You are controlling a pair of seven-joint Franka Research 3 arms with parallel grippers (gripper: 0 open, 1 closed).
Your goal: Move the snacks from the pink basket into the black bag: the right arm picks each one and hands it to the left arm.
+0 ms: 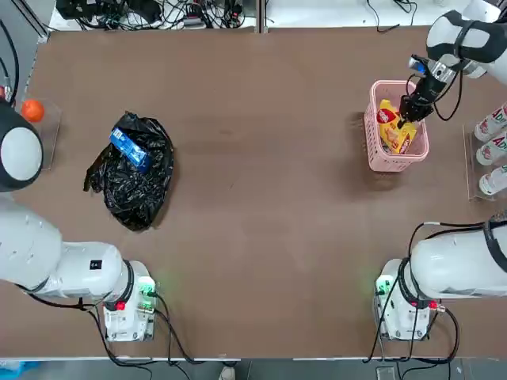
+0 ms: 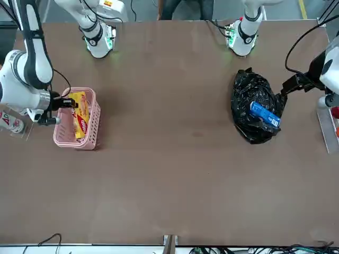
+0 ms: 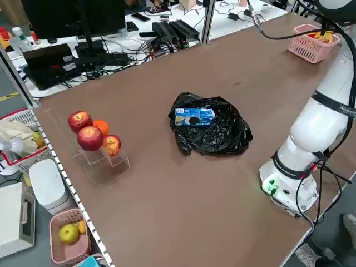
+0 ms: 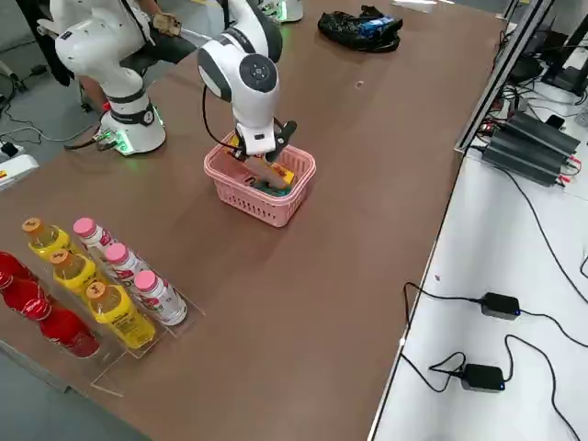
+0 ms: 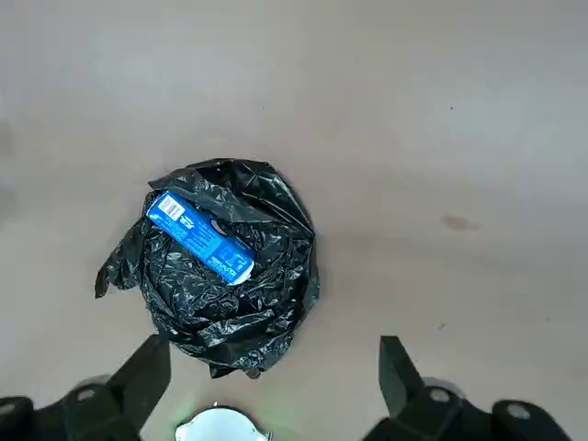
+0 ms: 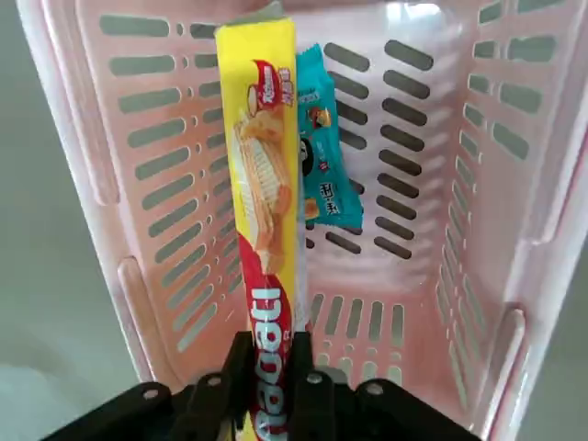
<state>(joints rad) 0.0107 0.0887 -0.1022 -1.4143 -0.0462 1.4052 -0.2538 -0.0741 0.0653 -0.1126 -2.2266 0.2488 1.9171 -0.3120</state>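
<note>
Snacks, already moved: one blue packet (image 1: 130,149) is seen lying on top of the black bag (image 1: 133,174), at the table's left half in the top view.
Left gripper (image 5: 266,367): parked above the bag, its jaws spread wide, nothing held.
Pink basket (image 1: 372,138): placed at the table's far right, just beside a rack of bottles (image 1: 493,150).
Right gripper (image 6: 273,363): raised just above the basket's rim, jaws pinched tight on one end of the yellow packet (image 6: 266,220).
Step in hand: lifting the yellow packet out; it is best raised straight up so that its free end clears the lattice wall, then carried toward the middle for the handover.
Yellow packet, appearance: long and narrow, glossy, with a red logo and a wafer picture; likely light and flexible.
Teal packet (image 6: 326,152): small, left lying against the basket floor, beside the yellow one.
</note>
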